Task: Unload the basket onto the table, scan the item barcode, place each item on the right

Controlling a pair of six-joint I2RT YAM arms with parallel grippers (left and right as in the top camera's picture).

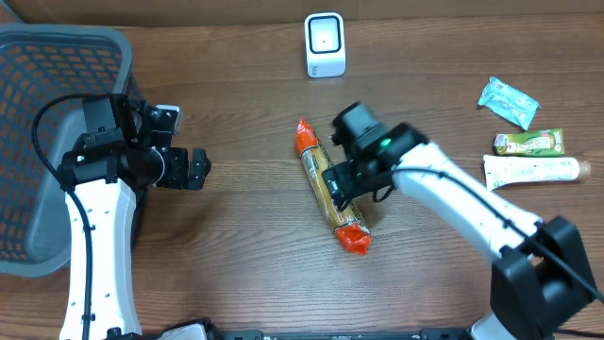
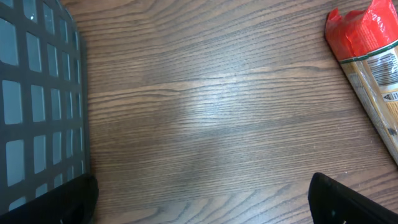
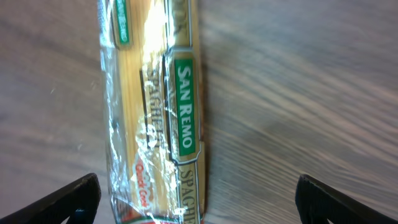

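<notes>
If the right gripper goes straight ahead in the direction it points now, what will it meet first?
Probably the spaghetti packet, which lies on the table between the open fingers of the right gripper, a little off centre. Depth is unclear from the wrist view.

A dark brown wood-grain tabletop (image 1: 255,274) fills the view, with a lighter tan panel (image 1: 189,9) along its far edge. A soft sheen of light lies on the wood.
</notes>
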